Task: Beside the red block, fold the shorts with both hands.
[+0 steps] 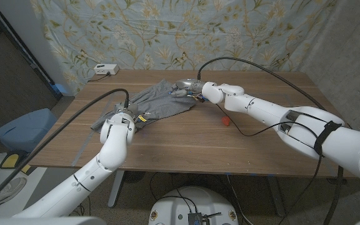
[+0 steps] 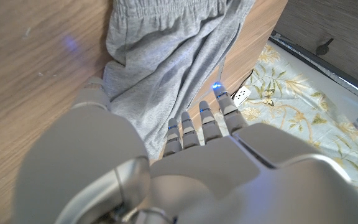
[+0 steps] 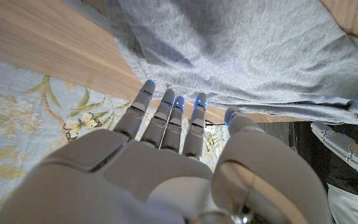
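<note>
I find both hands open: left hand [image 1: 125, 117] and right hand [image 1: 188, 87] flank opposite ends of the shorts [image 1: 158, 101], block [image 1: 226, 121] right.

A rectangular wooden table [image 1: 186, 150] with a warm brown grain carries everything; a pair of grey jersey shorts [image 1: 158, 103] lies crumpled on its far left part, the elastic waistband showing in the left wrist view against bare wood; a small red block [image 1: 226, 120] sits on the boards to the right of the shorts, near them but apart, with open wood between; a small white box-shaped device [image 1: 105, 69] stands at the far left corner, close to the back edge, well apart from the block; a thin dark cable [image 1: 245, 132] trails across the tabletop just beside the block.
</note>
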You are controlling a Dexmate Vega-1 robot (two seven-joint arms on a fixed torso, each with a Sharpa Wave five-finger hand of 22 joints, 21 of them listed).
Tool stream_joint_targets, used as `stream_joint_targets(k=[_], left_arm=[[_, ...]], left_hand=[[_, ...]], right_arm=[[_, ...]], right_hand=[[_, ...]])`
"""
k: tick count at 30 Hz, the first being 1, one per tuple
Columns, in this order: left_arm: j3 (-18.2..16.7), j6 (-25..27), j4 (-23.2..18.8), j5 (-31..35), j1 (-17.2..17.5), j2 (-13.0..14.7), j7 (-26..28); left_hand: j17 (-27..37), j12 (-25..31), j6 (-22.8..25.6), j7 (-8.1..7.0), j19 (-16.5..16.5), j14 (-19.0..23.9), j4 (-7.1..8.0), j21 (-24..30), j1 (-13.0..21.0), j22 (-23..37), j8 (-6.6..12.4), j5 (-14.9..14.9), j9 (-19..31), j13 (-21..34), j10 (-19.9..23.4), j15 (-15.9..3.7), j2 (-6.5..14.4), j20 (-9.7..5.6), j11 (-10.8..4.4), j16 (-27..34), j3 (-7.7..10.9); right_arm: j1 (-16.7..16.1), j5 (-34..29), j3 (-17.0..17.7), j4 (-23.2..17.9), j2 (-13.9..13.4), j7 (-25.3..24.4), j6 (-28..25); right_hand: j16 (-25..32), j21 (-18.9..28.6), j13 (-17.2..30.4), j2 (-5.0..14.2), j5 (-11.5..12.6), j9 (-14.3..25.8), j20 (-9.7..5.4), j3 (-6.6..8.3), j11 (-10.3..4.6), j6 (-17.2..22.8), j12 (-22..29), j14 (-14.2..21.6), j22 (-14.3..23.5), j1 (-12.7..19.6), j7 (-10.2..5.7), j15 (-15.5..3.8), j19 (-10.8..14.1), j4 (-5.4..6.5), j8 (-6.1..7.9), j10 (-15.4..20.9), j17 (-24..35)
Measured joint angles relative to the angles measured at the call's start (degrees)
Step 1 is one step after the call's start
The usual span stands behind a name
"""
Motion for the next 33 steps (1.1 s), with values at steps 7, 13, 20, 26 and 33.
stream_joint_targets(k=[7, 13, 20, 26, 33], left_arm=[[1.4, -1.0, 1.8, 1.4, -1.1, 0.0, -1.6], [2.9, -1.2, 4.8, 2.7, -1.9, -0.3, 0.0], [4.5, -1.0, 7.7, 4.4, -2.5, -0.6, 1.9], [5.4, -0.3, 9.7, 5.3, -3.0, -0.8, 2.2], [6.2, 0.6, 12.8, 4.9, -3.8, -1.2, 2.8]], left_hand=[[-0.1, 0.0, 0.0, 0.0, -0.2, -0.1, -0.72, 0.0, 0.8, 0.0, 0.0, 0.0, 0.0, 0.0, -0.1, 0.12, -0.3, 0.21, 0.09, 0.0, -0.09], [-0.2, 0.2, 1.5, -0.03, 1.0, 1.0, -1.81, 0.0, 3.2, 0.0, 0.46, 0.6, 0.0, 0.0, 0.7, -0.97, 0.7, 0.08, -0.69, 0.0, 0.44], [-0.2, 0.2, 1.6, -0.11, 2.1, 1.5, -4.97, 0.0, 9.9, 0.0, 0.46, 0.8, 0.0, -0.1, 0.8, -1.46, 5.5, 0.22, -0.84, 0.0, 3.59], [-0.2, 0.2, 0.5, -0.52, 3.1, 1.8, -7.12, 0.0, 14.7, 0.0, 0.21, 0.1, 0.1, -0.1, 0.5, -1.76, 8.0, -0.22, -1.13, 0.0, 5.75], [-0.1, 0.2, -0.5, -0.52, 7.8, 3.3, -8.68, 1.9, 24.0, 0.3, 0.03, -2.3, 0.1, 0.0, 0.1, -3.95, 11.0, -2.47, -0.57, 0.3, 9.43]], right_arm=[[-0.3, 0.1, 0.0, -1.0, -0.5, -0.1, -0.3], [-0.6, 0.2, 0.2, -2.0, -1.0, -0.1, -0.7], [-1.1, 0.1, 0.6, -3.1, -1.7, 0.2, -1.2], [-1.2, 0.1, 0.7, -3.3, -1.9, 0.3, -1.2], [-1.1, 0.1, 0.8, -2.7, -1.8, 0.3, -0.6]], right_hand=[[0.0, 0.0, 0.0, 0.0, 0.0, 0.0, 0.0, 0.0, 0.19, 0.0, 0.0, 0.0, 0.0, 0.0, 0.0, 0.03, 0.0, 0.0, 0.0, 0.2, 0.0], [0.0, 0.0, 0.0, 0.0, 0.0, 0.0, 0.0, 0.0, 0.19, 0.0, 0.0, 0.2, 0.0, 0.0, 0.0, 0.21, 0.0, 0.0, 0.0, 0.2, 0.0], [0.0, 0.0, 0.0, 0.0, 0.0, 0.0, 0.0, 0.0, 0.19, 0.0, 0.0, 0.2, 0.0, 0.0, 0.0, 0.21, 0.0, 0.0, 0.0, 0.2, 0.0], [0.0, 0.0, 0.0, 0.0, 0.0, 0.0, 0.0, 0.09, 0.19, 0.0, 0.0, 0.2, 0.0, 0.0, 0.0, 0.21, 0.0, -0.09, 0.0, 0.2, 0.0], [0.0, 0.0, 0.0, 0.17, 0.0, 0.0, 0.0, 0.16, 0.4, 0.3, 0.0, 0.2, 0.0, -0.2, 0.31, 0.21, 0.0, -0.16, 0.0, 0.4, 0.0]])
